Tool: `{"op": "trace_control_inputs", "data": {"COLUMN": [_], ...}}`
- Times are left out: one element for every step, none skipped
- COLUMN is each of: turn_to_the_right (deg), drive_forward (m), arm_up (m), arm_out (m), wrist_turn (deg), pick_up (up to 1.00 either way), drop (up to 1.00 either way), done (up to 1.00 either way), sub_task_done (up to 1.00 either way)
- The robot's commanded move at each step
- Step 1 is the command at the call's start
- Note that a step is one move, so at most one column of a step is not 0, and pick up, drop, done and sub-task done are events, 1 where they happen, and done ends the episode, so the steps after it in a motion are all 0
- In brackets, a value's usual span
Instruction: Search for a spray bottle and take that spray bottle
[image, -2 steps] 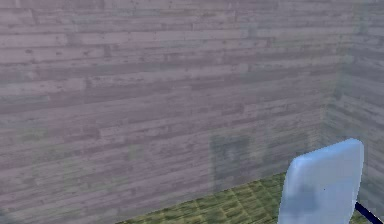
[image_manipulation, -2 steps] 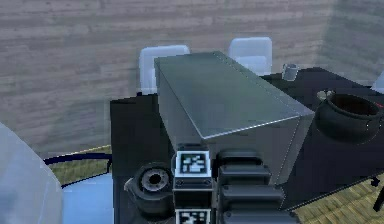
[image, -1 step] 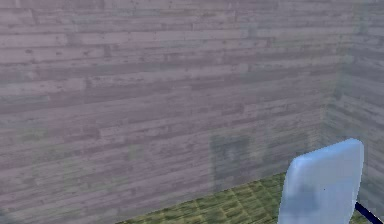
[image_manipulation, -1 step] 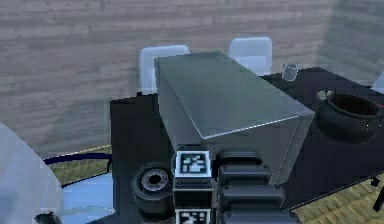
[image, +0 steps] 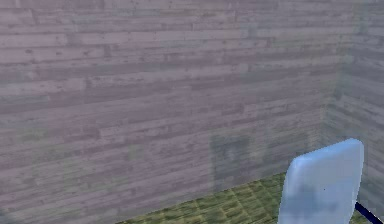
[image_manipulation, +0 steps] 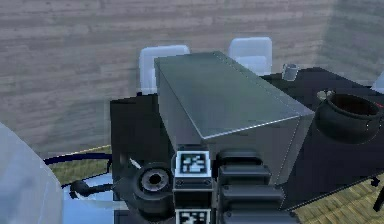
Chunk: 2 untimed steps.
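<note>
Dark two-fingered hand (image_manipulation: 120, 182) low by the black bench (image_manipulation: 130, 125) edge; cannot tell its grip or load. Cannot place the spray bottle from it: beyond and right, a big grey metal box (image_manipulation: 225, 95), a black round pot (image_manipulation: 350, 115)

In the arm side view, the arm (image_manipulation: 246, 188) comes up from the bottom edge at about 6 o'clock, just right of the middle, as a dark, ribbed square bar that reaches only a short way up the picture. At its far end sit two white marker squares (image_manipulation: 192, 163) with black marks, one above the other. At 9 o'clock from them lies the claw (image_manipulation: 135, 187), a dark body with a round hub (image_manipulation: 153, 182), pointing toward 9 o'clock. Its far end cannot be made out, so whether it holds anything cannot be told.
</note>
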Motion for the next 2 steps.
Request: {"op": "trace_control_inputs", "data": {"turn_to_the_right": [0.0,0.0], "drive_forward": [0.00,0.00], "arm_up": [0.00,-0.30], "arm_out": [0.00,0.00], "wrist_turn": [45.0,0.0], "pick_up": [0.00,0.00], "drop": [0.00,0.00], "done": [0.00,0.00], "sub_task_done": [0.00,0.00]}}
